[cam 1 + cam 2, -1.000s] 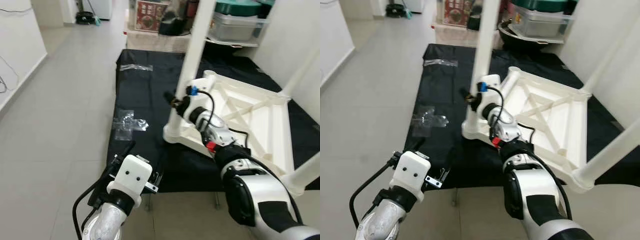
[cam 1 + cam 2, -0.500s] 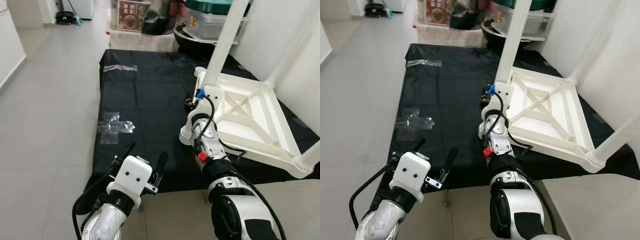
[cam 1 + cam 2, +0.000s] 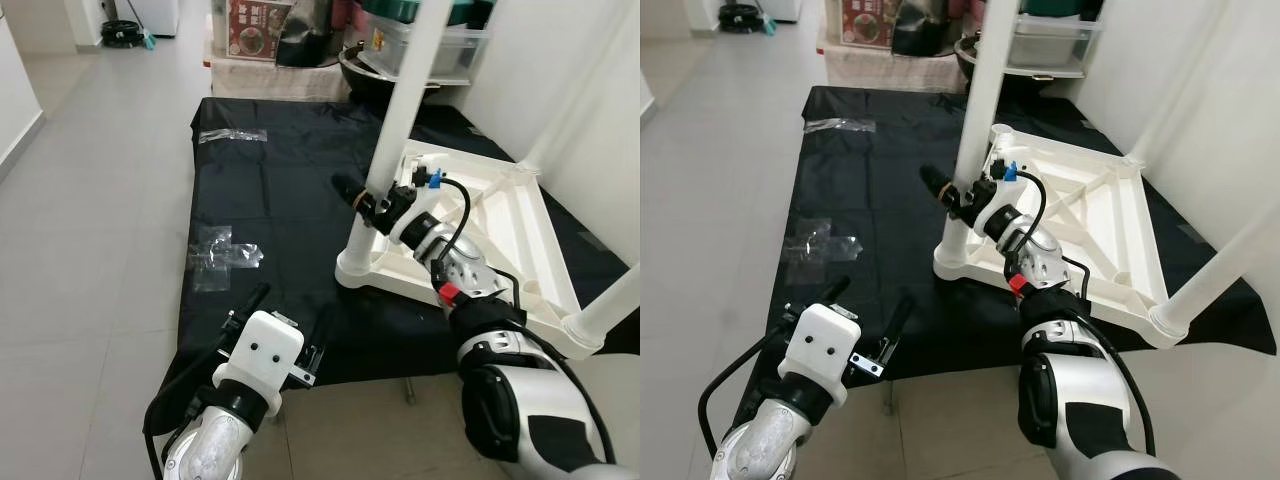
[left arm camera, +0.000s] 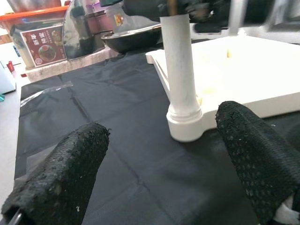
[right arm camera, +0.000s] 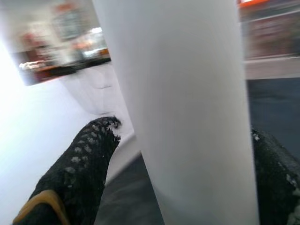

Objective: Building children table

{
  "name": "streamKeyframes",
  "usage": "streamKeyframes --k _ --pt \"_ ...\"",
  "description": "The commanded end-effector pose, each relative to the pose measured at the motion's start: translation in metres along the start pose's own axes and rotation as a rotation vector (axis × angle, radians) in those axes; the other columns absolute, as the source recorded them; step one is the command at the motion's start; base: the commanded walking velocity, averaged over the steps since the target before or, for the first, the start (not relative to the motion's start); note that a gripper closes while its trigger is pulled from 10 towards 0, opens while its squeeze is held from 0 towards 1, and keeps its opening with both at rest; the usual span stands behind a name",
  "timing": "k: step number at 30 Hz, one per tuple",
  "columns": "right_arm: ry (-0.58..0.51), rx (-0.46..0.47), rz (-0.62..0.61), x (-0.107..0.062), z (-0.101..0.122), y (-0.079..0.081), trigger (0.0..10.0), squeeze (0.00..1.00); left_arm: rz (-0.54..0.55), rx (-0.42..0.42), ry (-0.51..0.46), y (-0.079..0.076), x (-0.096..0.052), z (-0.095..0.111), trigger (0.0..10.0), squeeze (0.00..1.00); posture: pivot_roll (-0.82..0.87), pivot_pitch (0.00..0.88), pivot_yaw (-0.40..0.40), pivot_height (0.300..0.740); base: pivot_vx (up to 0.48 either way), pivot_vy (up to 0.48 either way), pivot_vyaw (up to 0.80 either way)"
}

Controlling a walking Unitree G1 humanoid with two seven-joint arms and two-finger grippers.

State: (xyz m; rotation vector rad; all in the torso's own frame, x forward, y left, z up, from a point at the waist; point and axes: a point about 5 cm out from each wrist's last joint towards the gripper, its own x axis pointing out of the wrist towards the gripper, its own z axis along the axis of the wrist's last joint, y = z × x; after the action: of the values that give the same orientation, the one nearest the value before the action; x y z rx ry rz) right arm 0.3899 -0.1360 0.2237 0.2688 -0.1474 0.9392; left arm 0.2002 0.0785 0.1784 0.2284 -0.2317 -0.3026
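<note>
At frame centre, the right gripper (image 3: 368, 204) clasped its black fingers (image 5: 89, 164) around the white table leg (image 3: 392, 120), which stood upright from the near corner of the upturned white tabletop (image 3: 500, 240) on the black mat (image 3: 280, 210). At lower left, the left gripper (image 3: 290, 312) hung spread and empty above the mat's near edge. Strips of clear tape lay at centre left.

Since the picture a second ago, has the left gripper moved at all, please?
No. The left gripper hangs open over the near edge of the black mat, as before; the shift is the camera's.
</note>
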Motion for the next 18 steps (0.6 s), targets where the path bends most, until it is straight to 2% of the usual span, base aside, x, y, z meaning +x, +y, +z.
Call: streamKeyframes --k 1,2,4,7,11,12,14,15,18 --pt "0.064 0.033 0.23 0.01 -0.008 0.019 10.0 0.0 -0.006 -0.001 0.005 -0.002 0.001 -0.002 10.0 0.0 0.12 0.065 -0.126 0.74 0.0 0.0 0.0" --pt "0.093 0.04 0.307 0.009 -0.012 0.023 10.0 0.0 -0.005 0.0 0.005 -0.001 0.001 -0.002 10.0 0.0 0.12 0.065 -0.126 0.74 0.0 0.0 0.0" --pt "0.148 0.037 0.372 0.011 -0.021 0.029 10.0 0.0 -0.004 0.002 0.005 -0.001 0.001 -0.002 10.0 0.0 0.12 0.067 -0.124 0.74 0.0 0.0 0.0" --pt "0.177 0.02 0.394 0.018 -0.03 0.035 10.0 0.0 -0.001 0.004 0.005 0.0 0.001 -0.001 10.0 0.0 0.13 0.072 -0.126 0.74 0.0 0.0 0.0" --pt "0.182 -0.007 0.367 0.022 -0.032 0.036 10.0 0.0 0.001 0.004 0.005 0.0 0.001 -0.001 10.0 0.0 0.13 0.072 -0.126 0.74 0.0 0.0 0.0" --pt "0.18 -0.044 0.272 0.027 -0.034 0.034 0.0 0.0 0.002 0.005 0.005 0.001 0.001 -0.001 10.0 0.0 0.12 0.075 -0.124 0.74 0.0 0.0 0.0" --pt "0.138 -0.067 0.126 0.031 -0.03 0.027 0.0 0.0 0.0 0.004 0.007 0.0 0.001 -0.002 10.0 0.0 0.12 0.077 -0.124 0.74 0.0 0.0 0.0" --pt "0.138 -0.067 0.126 0.031 -0.03 0.027 0.0 0.0 0.0 0.004 0.007 0.0 0.001 -0.002 10.0 0.0 0.12 0.077 -0.124 0.74 0.0 0.0 0.0" --pt "0.074 -0.082 -0.055 0.032 -0.02 0.016 0.0 0.0 0.0 0.003 0.007 0.0 0.001 -0.002 10.0 0.0 0.12 0.078 -0.122 0.74 0.0 0.0 0.0"
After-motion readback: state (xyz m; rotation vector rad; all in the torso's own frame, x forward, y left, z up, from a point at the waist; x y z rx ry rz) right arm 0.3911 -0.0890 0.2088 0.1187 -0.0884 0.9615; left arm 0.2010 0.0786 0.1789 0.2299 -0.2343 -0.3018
